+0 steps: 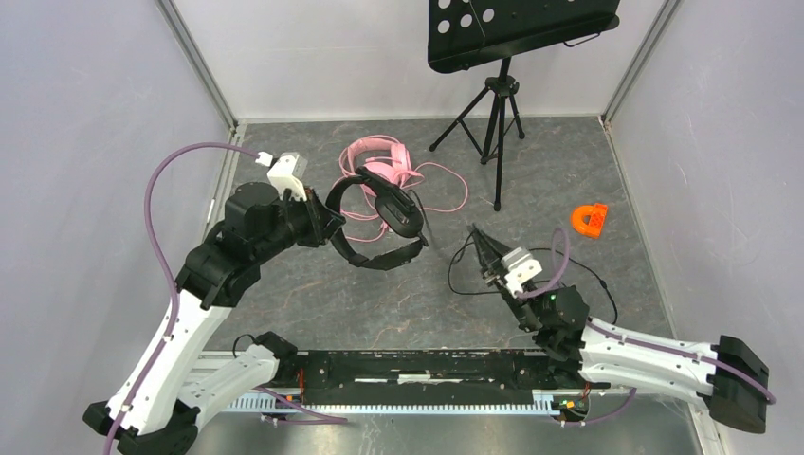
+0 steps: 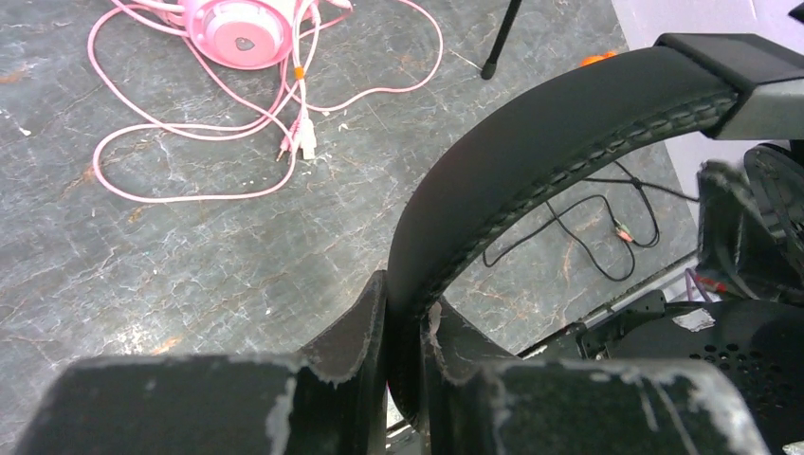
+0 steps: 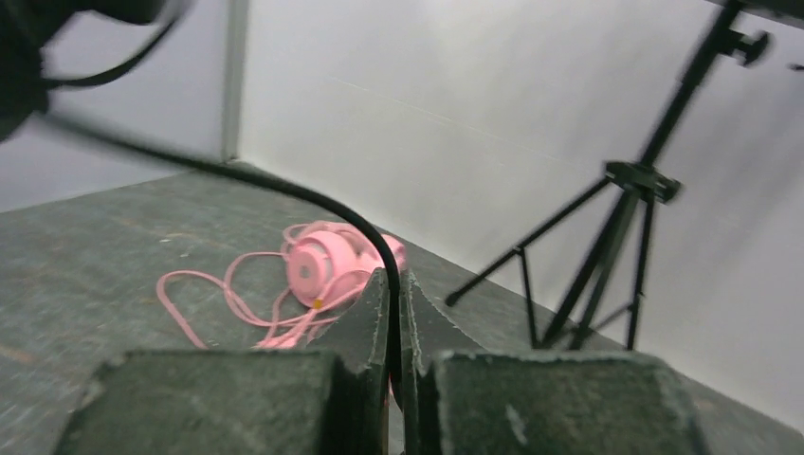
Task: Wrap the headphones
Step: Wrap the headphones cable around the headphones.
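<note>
The black headphones hang above the floor at the left of centre, and my left gripper is shut on their headband. The left jaws pinch the padded band edge-on. Their thin black cable runs right in loose loops on the floor. My right gripper is shut on that cable, which rises from between the fingers and arcs left. The pink headphones lie on the floor behind, their pink cable spread in loops around them. In the right wrist view the pink headphones sit beyond the jaws.
A black music stand on a tripod stands at the back, its legs spread just right of the pink cable. A small orange plastic piece lies at the right. Grey walls close in three sides.
</note>
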